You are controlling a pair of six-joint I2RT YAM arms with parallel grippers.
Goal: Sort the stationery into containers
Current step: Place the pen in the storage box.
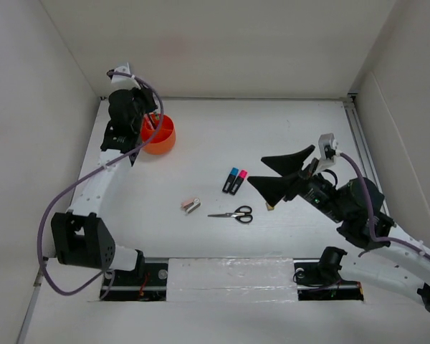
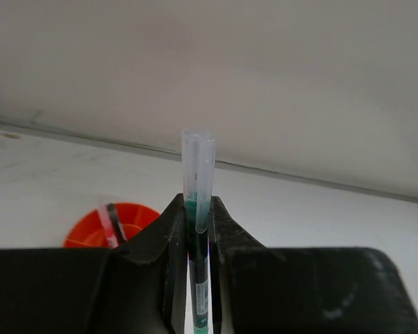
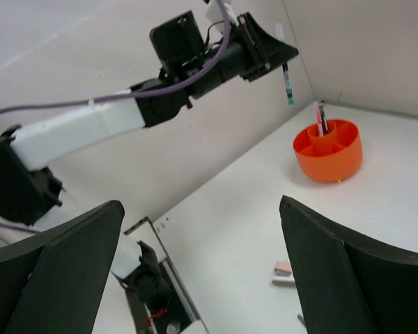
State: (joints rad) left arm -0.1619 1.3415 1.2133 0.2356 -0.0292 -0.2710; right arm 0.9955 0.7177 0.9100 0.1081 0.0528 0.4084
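Observation:
My left gripper (image 2: 197, 212) is shut on a slim pen (image 2: 198, 163) with a clear cap and a dark body. It hangs just above the round orange tub (image 1: 158, 136) at the back left. A thin red pen (image 3: 319, 118) and a dark one stand in one compartment of the tub (image 3: 329, 149). My right gripper (image 1: 258, 172) hovers open and empty above the table, right of the blue-capped (image 1: 231, 179) and pink-capped (image 1: 239, 182) highlighters. Black-handled scissors (image 1: 233, 213) and a small stapler (image 1: 192, 206) lie nearer the front. A small tan bit, perhaps the eraser (image 1: 270, 208), lies under the right fingers.
White walls enclose the table on the left, back and right. The left arm (image 1: 93, 186) stretches along the left wall. The arm bases and a taped strip (image 1: 229, 279) run along the near edge.

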